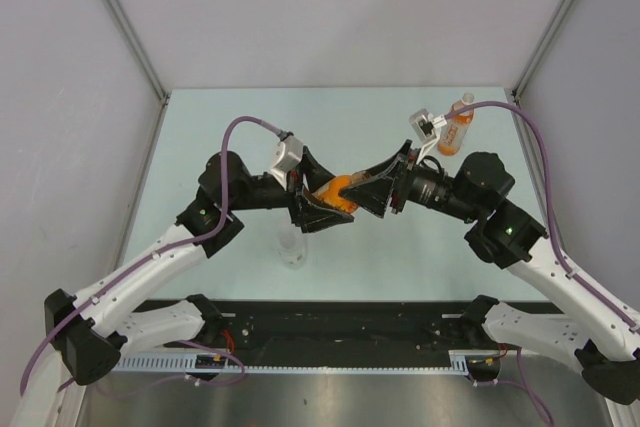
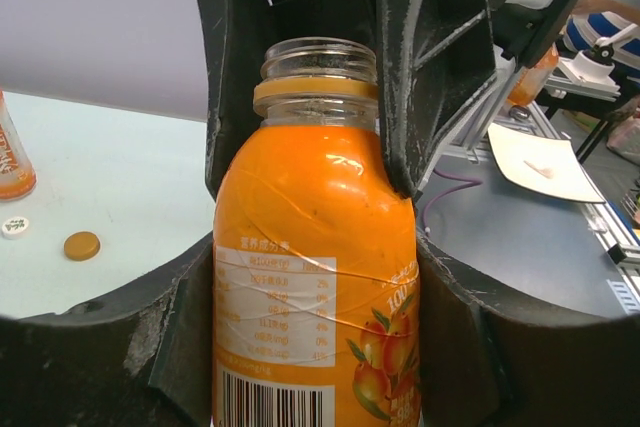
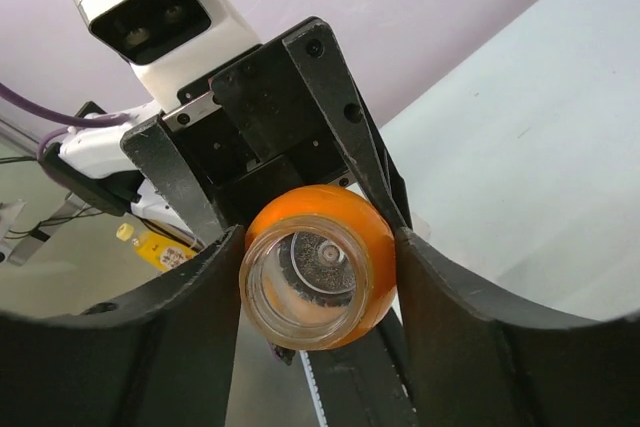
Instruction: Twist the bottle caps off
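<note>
- The counter [image 1: 230,127] carries two bottles. The third is held in the air above its middle.
- The left end effector [image 2: 315,262] is clamped round the labelled body of the squat orange bottle [image 1: 340,190], carrying it on its side.
- The right end effector [image 3: 318,247] straddles this bottle's neck and shoulder. Its fingers sit right against the plastic, but I cannot tell whether they are pressing on it.
- The taller orange bottle [image 1: 457,129] stands by the far right corner. It probably tips easily, so hold it low on the body.
- The squat orange bottle's mouth is open, with no cap on it. It looks empty, so it should be light. The walls seem thin and the wrap glossy, so it is likely to dent or slip under a hard squeeze. The stiffer shoulder or neck ring is the safer place to hold.
- The clear bottle [image 1: 291,245] stands near the near edge, left of centre. Whether its cap is on is too small to tell. It would need a firm hold on the body while the other end effector pinches the cap rim.
- The orange cap [image 2: 82,245] lies loose on the counter, near the taller bottle's base.
- The white cap [image 2: 14,226] lies just beside that base.
</note>
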`<state>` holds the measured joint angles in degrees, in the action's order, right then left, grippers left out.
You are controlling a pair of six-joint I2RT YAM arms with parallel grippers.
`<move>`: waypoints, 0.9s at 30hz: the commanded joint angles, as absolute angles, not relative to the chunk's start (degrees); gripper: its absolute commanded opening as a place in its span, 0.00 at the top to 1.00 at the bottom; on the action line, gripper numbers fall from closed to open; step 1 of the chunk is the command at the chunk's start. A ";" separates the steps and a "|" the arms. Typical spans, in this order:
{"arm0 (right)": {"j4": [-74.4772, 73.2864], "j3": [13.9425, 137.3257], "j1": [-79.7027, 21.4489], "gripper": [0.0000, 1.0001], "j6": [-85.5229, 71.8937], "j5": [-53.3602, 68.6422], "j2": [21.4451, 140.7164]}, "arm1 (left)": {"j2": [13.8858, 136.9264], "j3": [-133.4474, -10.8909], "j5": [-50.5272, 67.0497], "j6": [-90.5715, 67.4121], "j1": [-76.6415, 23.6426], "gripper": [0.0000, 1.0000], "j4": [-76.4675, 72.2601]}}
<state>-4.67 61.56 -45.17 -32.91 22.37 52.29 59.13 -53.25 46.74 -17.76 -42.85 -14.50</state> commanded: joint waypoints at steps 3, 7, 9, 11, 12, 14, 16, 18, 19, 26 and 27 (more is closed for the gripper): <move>-4.48 64.07 -45.53 0.58 -30.85 18.64 50.80 | 58.54 -55.72 46.06 -15.29 -43.42 0.89 -14.68; -4.92 64.07 -45.44 0.93 -30.59 17.84 50.27 | 58.71 -56.34 44.74 -14.50 -43.42 0.66 -13.10; -5.27 64.07 -45.62 1.00 -30.67 17.32 50.10 | 58.80 -57.30 44.47 -14.07 -43.42 0.51 -11.35; -5.36 64.07 -45.62 1.00 -30.59 16.96 49.83 | 59.15 -58.00 43.07 -13.71 -43.42 0.31 -9.24; -5.19 64.07 -45.62 1.00 -30.50 16.61 49.49 | 59.32 -58.62 42.46 -13.62 -43.42 0.25 -8.62; -5.62 64.33 -45.53 1.00 -30.32 15.83 49.13 | 58.89 -59.06 40.35 -13.10 -43.42 0.00 -6.95; -6.59 64.95 -45.53 1.00 -29.62 14.94 49.13 | 58.28 -59.59 39.56 -11.78 -43.42 0.00 -5.72; -7.29 65.65 -45.53 1.00 -29.36 14.50 49.04 | 56.61 -58.72 36.84 -12.30 -43.33 0.00 -6.15; -7.47 65.92 -45.61 1.00 -29.01 14.15 49.04 | 55.91 -58.45 34.74 -12.57 -43.42 0.00 -6.41; -21.53 71.10 -43.25 1.00 -23.82 -19.20 49.65 | 46.16 -53.46 15.59 -8.53 -42.98 0.00 -4.65; -22.14 71.36 -42.55 1.00 -24.08 -21.16 50.01 | 42.75 -52.22 14.34 -8.26 -42.98 0.00 -5.62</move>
